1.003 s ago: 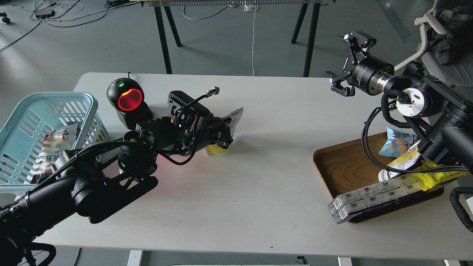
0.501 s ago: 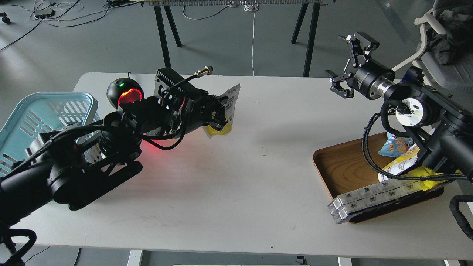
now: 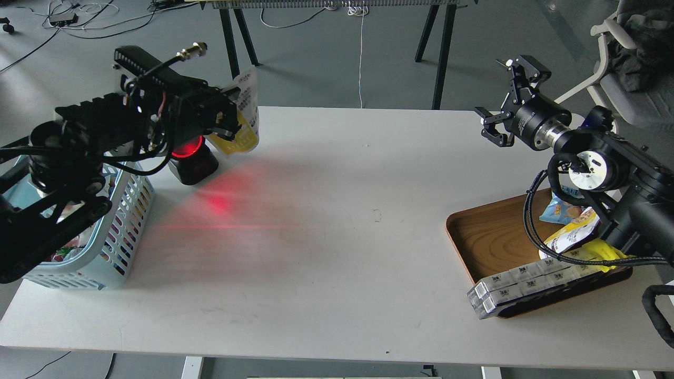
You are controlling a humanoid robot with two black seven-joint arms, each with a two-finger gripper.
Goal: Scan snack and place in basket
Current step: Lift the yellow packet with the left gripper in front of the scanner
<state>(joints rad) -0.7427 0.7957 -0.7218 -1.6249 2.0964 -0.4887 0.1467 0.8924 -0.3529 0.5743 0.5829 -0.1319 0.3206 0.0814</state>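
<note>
My left gripper (image 3: 227, 117) is shut on the snack (image 3: 243, 122), a flat pouch with a yellow lower part and a white printed top. It holds the pouch in the air at the table's far left, just right of the black barcode scanner (image 3: 192, 160), whose red light falls on the table. The light blue basket (image 3: 117, 231) stands at the left edge, mostly hidden under my left arm. My right gripper (image 3: 509, 102) is open and empty, raised over the table's far right edge.
A brown wooden tray (image 3: 487, 239) at the right front holds a blue snack bag (image 3: 564, 209), a yellow-and-white packet (image 3: 574, 234) and clear boxes (image 3: 518, 287). Dark table legs and cables are on the floor behind. A chair stands at the far right.
My left gripper has lifted the snack up and swung it left, from the table in front of the scanner to above and beside it. The right gripper has drifted slightly right.
</note>
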